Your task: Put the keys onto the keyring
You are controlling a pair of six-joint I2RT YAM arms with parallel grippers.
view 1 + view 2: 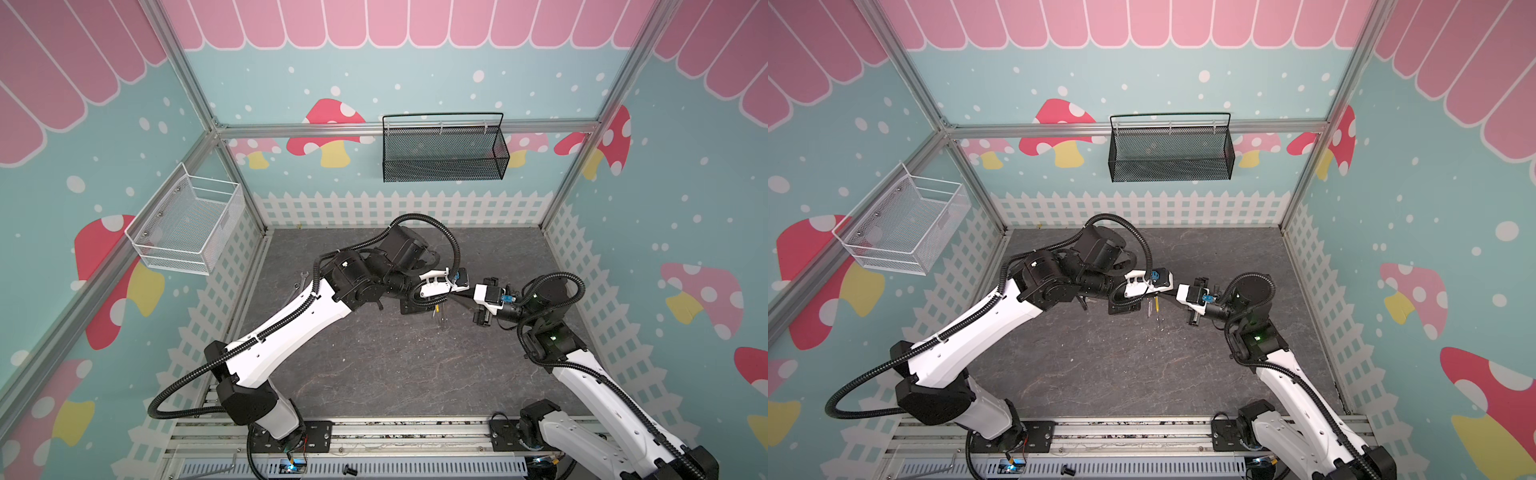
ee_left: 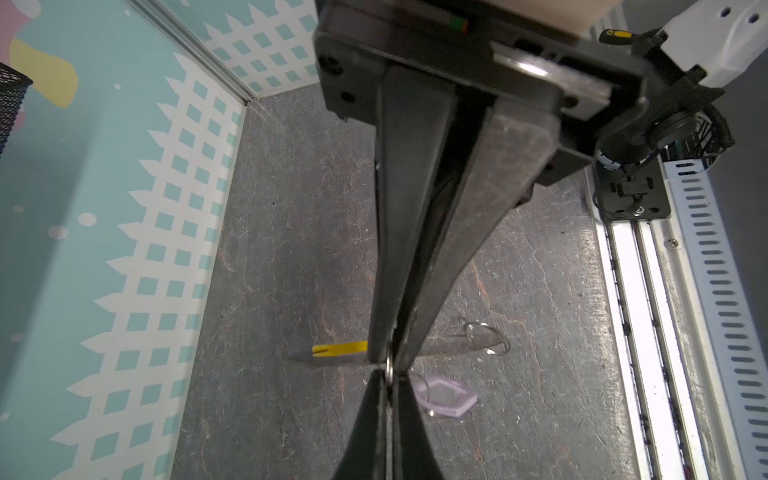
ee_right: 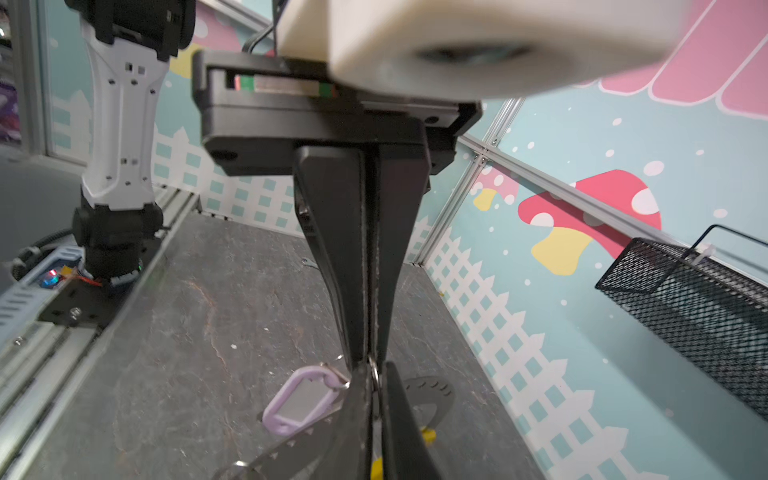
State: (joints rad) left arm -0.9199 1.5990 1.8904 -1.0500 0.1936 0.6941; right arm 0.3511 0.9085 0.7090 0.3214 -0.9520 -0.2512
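My two grippers meet tip to tip above the middle of the grey table (image 1: 374, 365). The left gripper (image 2: 388, 376) is shut on the thin wire of the keyring (image 2: 388, 365). Its yellow segment (image 2: 340, 348) sticks out to one side and hangs below the tips in both top views (image 1: 437, 309) (image 1: 1156, 305). The right gripper (image 3: 376, 370) is shut on the same wire, facing the left gripper (image 3: 371, 355). One of the keys, silver with a lilac tag (image 3: 303, 399) (image 2: 444, 397), dangles right beside the pinch, its small split ring at the fingertips. Its toothed blade (image 3: 291, 449) points away.
Silver wrenches (image 1: 302, 276) lie on the table behind the left arm. A white wire basket (image 1: 187, 228) hangs on the left wall and a black mesh basket (image 1: 444, 151) on the back wall. The arm bases sit on a rail (image 1: 395, 432) along the front edge.
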